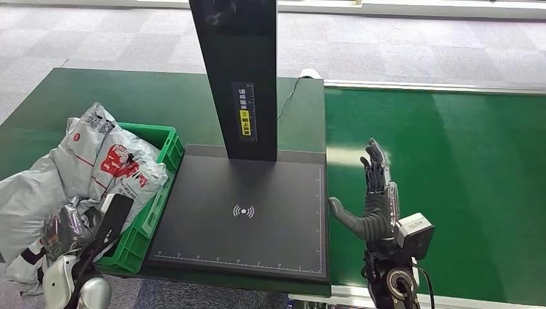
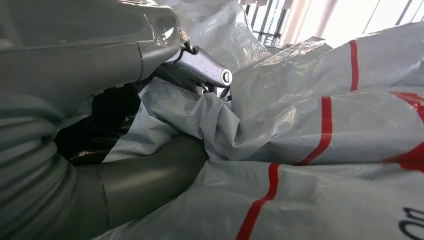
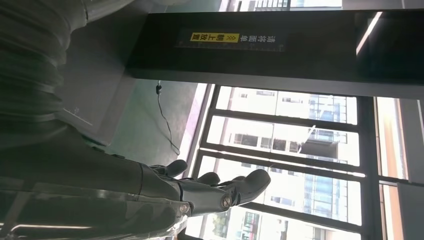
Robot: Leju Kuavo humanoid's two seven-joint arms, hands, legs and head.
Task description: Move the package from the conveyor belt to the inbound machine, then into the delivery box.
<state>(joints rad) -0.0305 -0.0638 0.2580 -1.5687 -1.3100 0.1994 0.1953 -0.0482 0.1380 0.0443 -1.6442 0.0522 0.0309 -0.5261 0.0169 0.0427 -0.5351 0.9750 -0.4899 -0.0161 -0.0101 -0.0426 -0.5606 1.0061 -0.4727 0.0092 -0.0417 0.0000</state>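
Fig.: end phase of a parcel transfer, head + wrist views. The left hand [image 1: 96,222] sits low at the green delivery box [image 1: 162,168], down among grey poly-mailer packages [image 1: 109,161] w/ red print; the box is heaped, bags spilling over its outer side. In the left wrist view the left hand's fingers [image 2: 200,65] and thumb press into crinkled grey film [image 2: 310,130], but whether they grip a bag or merely rest on it cannot be told. Likely reason for the pose: a package is being set into, or pushed down in, the box. The inbound machine [image 1: 244,212], a black scan plate w/ upright post, stands bare betw. box and belt. The right hand [image 1: 373,199] hovers edge-up over the green conveyor belt [image 1: 451,180] just beside the plate, fingers extended and apart, thumb out, holding nothing; prob. staged for the next pickup.
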